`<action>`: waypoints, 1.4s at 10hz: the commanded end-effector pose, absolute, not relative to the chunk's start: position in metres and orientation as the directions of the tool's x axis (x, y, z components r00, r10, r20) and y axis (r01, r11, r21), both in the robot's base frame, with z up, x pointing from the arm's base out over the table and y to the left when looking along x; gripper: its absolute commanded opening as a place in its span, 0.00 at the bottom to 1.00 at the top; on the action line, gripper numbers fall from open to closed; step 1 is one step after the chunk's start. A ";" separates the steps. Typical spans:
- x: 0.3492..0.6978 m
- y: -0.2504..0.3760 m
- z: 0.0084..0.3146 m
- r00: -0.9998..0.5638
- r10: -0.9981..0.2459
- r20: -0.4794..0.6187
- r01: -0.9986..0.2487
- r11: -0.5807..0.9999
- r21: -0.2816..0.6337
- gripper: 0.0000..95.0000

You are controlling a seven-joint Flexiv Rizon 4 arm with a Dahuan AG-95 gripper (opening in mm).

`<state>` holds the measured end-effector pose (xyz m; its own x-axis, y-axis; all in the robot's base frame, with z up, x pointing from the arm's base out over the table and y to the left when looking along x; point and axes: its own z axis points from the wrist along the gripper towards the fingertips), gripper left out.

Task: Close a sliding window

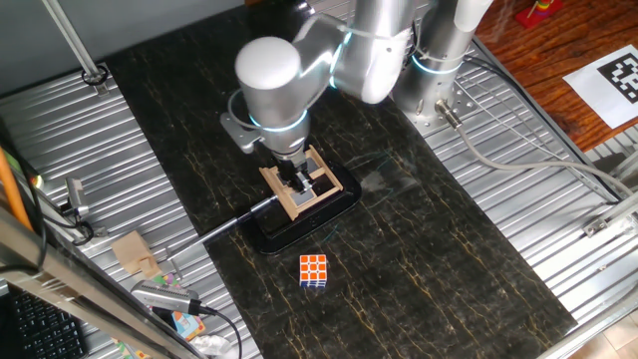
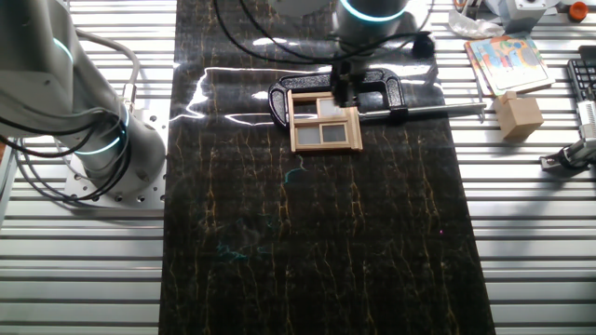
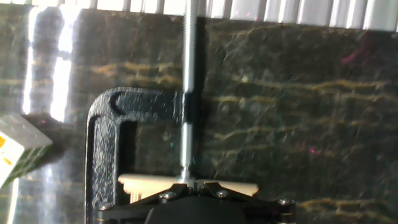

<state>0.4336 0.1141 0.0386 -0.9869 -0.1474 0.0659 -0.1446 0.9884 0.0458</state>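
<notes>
The sliding window (image 1: 325,185) is a small light-wood frame with dark panes, held in a black C-clamp (image 1: 299,227) in the middle of the dark mat. It also shows in the other fixed view (image 2: 326,128). My gripper (image 1: 298,179) reaches down onto the frame's middle, with its fingers close together; it shows at the frame's far side in the other fixed view (image 2: 343,93). In the hand view the gripper (image 3: 193,183) is shut, its tips meeting just over the wood edge (image 3: 143,182) and the clamp (image 3: 102,143). The sash under the fingers is hidden.
An orange-white puzzle cube (image 1: 314,270) lies in front of the clamp and shows at the hand view's left edge (image 3: 18,149). The clamp's steel screw rod (image 1: 234,221) sticks out sideways. A wooden block (image 2: 518,115) and clutter lie on the ribbed metal table. A second arm's base (image 2: 102,140) stands aside.
</notes>
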 end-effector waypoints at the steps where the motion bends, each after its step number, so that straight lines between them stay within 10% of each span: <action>1: 0.427 0.115 0.035 -0.987 -0.147 0.059 -0.144 0.988 0.047 0.00; 14: 0.422 0.115 0.024 -0.991 -0.134 0.025 -0.133 0.990 0.044 0.00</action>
<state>0.4217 0.1163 0.0243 -0.9906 -0.1344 0.0257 -0.1331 0.9900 0.0468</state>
